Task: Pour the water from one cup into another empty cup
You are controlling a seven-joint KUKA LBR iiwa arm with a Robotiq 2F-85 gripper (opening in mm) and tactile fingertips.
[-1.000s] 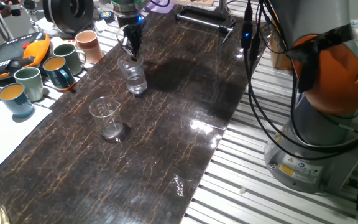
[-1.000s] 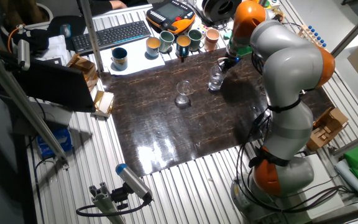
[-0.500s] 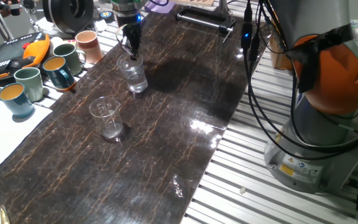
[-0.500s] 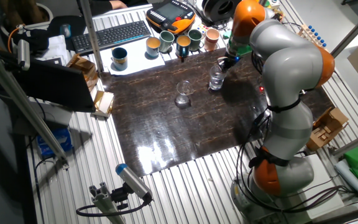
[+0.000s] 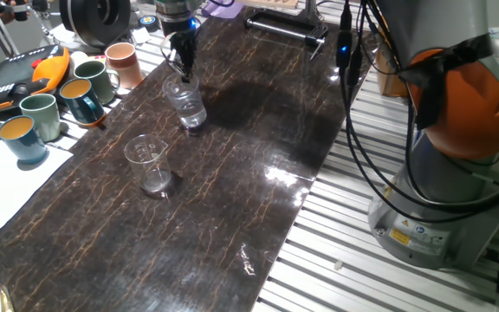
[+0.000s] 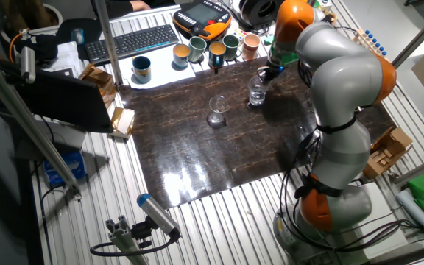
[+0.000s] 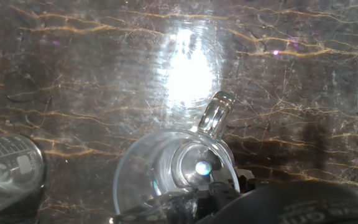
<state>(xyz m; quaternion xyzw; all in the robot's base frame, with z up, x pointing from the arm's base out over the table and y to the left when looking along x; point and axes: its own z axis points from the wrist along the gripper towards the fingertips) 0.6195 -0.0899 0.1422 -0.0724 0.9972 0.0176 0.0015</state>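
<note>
The one cup (image 5: 186, 104), a thick-based clear tumbler, hangs upright at or just above the dark marble tabletop (image 5: 232, 199), at its far end. My gripper (image 5: 184, 76) comes down from above and is shut on the tumbler's rim. Clear water fills it partway. The hand view looks straight down into the tumbler (image 7: 179, 171), with my gripper (image 7: 222, 193) at the bottom edge. Another empty cup (image 5: 148, 163), thin with a flared rim, stands nearer the front left. It also shows beside the tumbler (image 6: 257, 92) as the empty cup (image 6: 217, 112) and at the hand view's lower left (image 7: 8, 168).
Several coloured mugs stand along the left edge, among them a pink mug (image 5: 125, 62) and a dark blue mug (image 5: 81, 100). An orange pendant (image 5: 16, 78) lies behind them and a keyboard (image 6: 135, 40) beyond. Slatted metal (image 5: 336, 234) borders the tabletop. The arm's base (image 5: 457, 130) is at right.
The tumbler and my gripper have risen very slightly. The empty cup has stayed where it was.
</note>
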